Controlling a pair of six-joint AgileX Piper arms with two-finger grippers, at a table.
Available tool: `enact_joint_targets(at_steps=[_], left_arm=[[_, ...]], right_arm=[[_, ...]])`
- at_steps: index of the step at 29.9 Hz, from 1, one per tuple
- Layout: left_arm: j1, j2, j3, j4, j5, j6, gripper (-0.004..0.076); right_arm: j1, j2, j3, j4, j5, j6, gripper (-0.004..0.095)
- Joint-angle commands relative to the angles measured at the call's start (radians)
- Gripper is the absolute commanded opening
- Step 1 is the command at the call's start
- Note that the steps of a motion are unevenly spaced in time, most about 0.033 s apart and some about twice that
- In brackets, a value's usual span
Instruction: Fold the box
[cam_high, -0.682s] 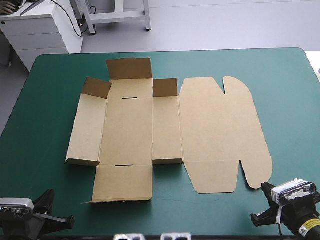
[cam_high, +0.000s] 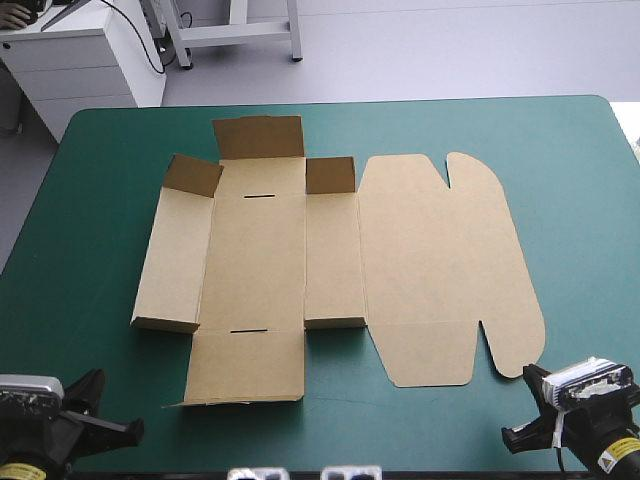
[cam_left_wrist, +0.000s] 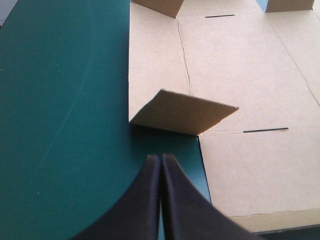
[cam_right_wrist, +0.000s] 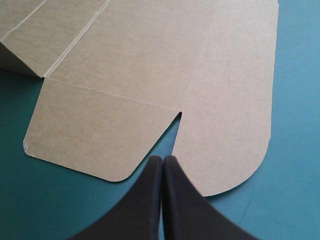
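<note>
Box (cam_high: 330, 260): brown sheet mid-table on teal-green cover (cam_high: 580, 200). Near flap at 6 o'clock flat; small corner flap at 8 o'clock raised; far flaps at 10–12 o'clock upright; lid flat at 3 o'clock. Left gripper (cam_left_wrist: 161, 157) at box's 7 o'clock, black fingers (cam_left_wrist: 145, 200) pressed together, aimed at raised corner flap, short of it. Right gripper (cam_right_wrist: 162, 158) at 5 o'clock, pressed together, tips by lid's notch.
</note>
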Motion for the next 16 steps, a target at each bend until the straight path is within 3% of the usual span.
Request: enact_joint_targets(at_steps=[1, 10, 16], left_arm=[[-0.001, 0.167, -0.115, 0.002, -0.073, 0.004, -0.0009], [-0.001, 0.695, -0.381, 0.064, -0.072, 0.022, -0.0008], [-0.001, 1.028, -0.543, 0.021, -0.014, 0.132, -0.0003]], right_arm=[[-0.004, 0.015, -0.032, -0.002, -0.064, -0.001, -0.002], [-0.004, 0.015, -0.032, -0.002, -0.064, -0.001, -0.002], [-0.004, 0.015, -0.032, -0.002, -0.064, -0.001, -0.002]])
